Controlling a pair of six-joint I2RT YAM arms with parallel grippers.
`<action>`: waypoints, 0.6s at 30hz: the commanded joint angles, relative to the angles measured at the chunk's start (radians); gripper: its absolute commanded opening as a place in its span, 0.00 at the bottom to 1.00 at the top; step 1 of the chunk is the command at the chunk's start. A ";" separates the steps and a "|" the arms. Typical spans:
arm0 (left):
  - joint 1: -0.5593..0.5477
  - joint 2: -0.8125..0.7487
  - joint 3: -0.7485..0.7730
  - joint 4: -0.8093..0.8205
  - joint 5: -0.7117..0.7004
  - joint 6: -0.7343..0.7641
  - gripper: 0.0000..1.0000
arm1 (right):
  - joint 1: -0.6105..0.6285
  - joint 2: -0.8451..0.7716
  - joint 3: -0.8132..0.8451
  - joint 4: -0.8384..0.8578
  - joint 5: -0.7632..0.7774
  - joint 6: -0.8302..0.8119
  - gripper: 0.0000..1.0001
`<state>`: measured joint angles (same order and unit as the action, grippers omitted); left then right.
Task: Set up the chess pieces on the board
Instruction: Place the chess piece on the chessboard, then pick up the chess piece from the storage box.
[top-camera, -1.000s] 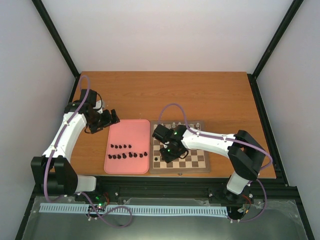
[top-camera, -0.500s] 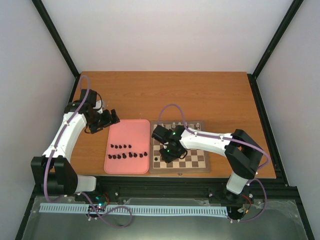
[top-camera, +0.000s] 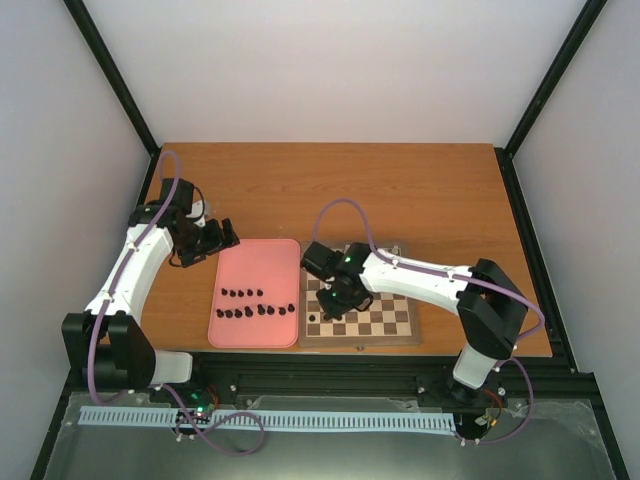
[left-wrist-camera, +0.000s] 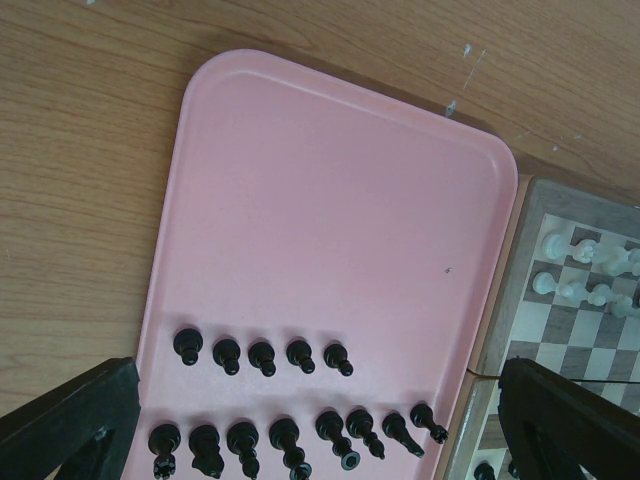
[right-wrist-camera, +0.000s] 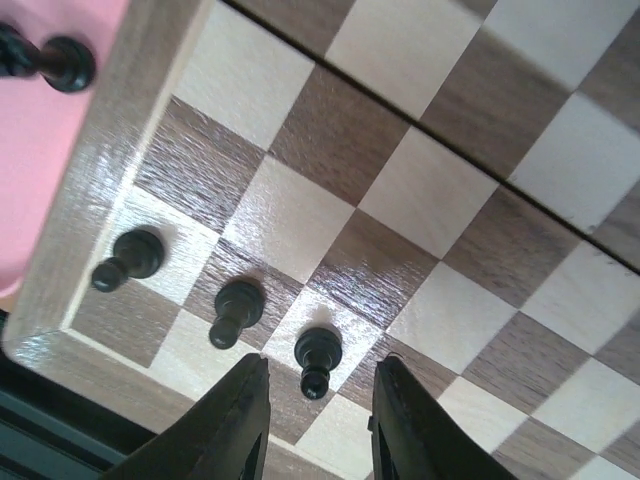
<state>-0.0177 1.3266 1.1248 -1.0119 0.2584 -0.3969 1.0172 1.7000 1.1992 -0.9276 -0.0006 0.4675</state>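
Tabletop (top-camera: 400, 190): right claw (right-wrist-camera: 320, 385) parted, hovering low over board (right-wrist-camera: 430, 190) corner.

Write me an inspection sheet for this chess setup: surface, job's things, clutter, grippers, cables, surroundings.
Surface: wooden table holding pink tray and board side by side.
Job's things: three black pieces in a row near one board corner; thirteen more on the tray; white pieces along the far edge.
Clutter: nothing seen.
Grippers: left gripper open, empty; right gripper open, fingers either side of a black pawn, not touching.
Cables: purple cables run along both arms.
Surroundings: white walls, black frame posts.
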 joint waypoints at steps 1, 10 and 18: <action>0.004 0.005 0.010 0.014 0.003 -0.010 1.00 | 0.008 -0.059 0.088 -0.073 0.060 -0.012 0.31; 0.005 0.004 0.016 0.015 0.013 -0.011 1.00 | 0.010 0.116 0.415 -0.065 -0.005 -0.111 0.32; 0.004 -0.013 0.010 0.012 0.013 -0.017 1.00 | 0.048 0.387 0.654 0.017 -0.085 -0.174 0.33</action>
<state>-0.0177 1.3266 1.1248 -1.0107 0.2592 -0.3969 1.0401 1.9957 1.7920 -0.9554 -0.0315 0.3378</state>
